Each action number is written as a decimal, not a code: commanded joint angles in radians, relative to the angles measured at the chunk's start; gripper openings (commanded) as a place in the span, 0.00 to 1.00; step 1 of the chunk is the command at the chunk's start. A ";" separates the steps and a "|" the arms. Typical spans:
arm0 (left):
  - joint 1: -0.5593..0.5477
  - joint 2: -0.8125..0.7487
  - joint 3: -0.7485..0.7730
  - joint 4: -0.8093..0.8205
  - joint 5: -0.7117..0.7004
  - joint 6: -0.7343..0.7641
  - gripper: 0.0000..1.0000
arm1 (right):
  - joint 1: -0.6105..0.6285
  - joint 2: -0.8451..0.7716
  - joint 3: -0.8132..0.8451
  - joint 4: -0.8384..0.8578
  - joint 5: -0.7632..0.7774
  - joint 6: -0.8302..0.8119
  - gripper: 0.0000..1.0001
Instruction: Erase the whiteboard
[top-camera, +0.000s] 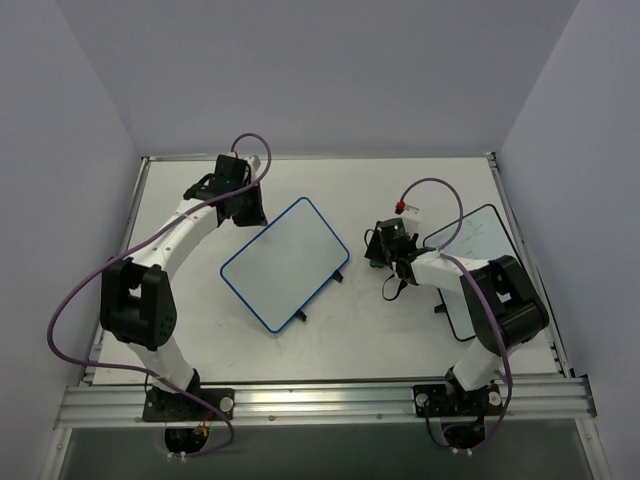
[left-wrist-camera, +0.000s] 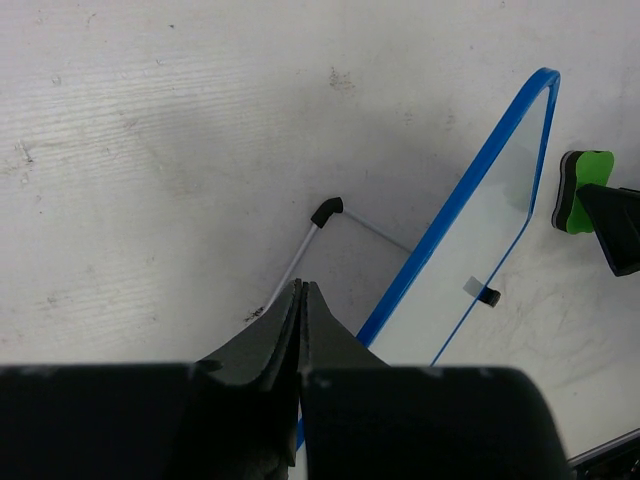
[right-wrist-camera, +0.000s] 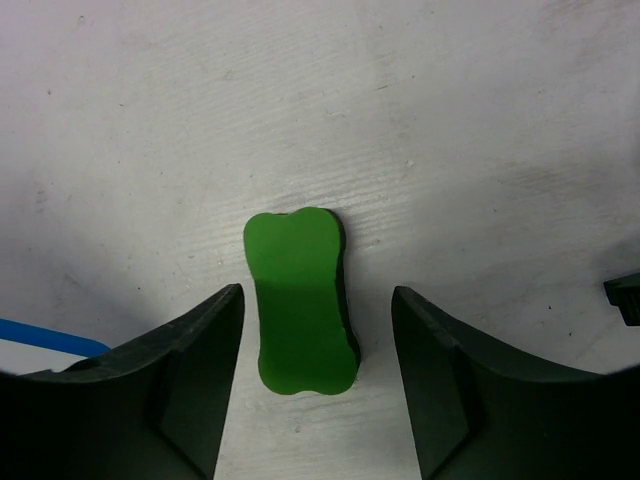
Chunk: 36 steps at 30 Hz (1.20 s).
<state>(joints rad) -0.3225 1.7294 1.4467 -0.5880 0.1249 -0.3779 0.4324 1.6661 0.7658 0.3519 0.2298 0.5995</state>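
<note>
The table (top-camera: 400, 330) is found to carry the whiteboard (top-camera: 285, 262) at its centre; no marks are discerned on its face from above. A black-framed board (top-camera: 480, 235) is noted beneath the right arm. The left gripper (left-wrist-camera: 301, 290) is seen with jaws pressed together beside the middle of the whiteboard's far-left long edge; whether the thin stand rod (left-wrist-camera: 295, 262) is pinched cannot be told. The right gripper (right-wrist-camera: 318, 300) is seen with fingers apart, flanking the green eraser (right-wrist-camera: 295, 250) without contact. Wiping is judged not yet begun; closing the right fingers on the eraser is advised
</note>
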 joint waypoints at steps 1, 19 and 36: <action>0.013 -0.045 0.043 0.001 0.024 -0.003 0.08 | -0.004 -0.023 -0.003 0.006 0.008 -0.006 0.59; 0.077 -0.102 0.027 0.047 0.027 -0.030 0.18 | 0.008 -0.143 0.003 -0.033 0.005 -0.024 0.90; 0.163 -0.479 -0.034 0.025 0.036 -0.062 0.39 | 0.020 -0.641 0.036 -0.169 -0.101 -0.058 1.00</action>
<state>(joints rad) -0.1627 1.3579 1.4368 -0.5804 0.1394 -0.4213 0.4416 1.1110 0.7723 0.2161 0.1722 0.5568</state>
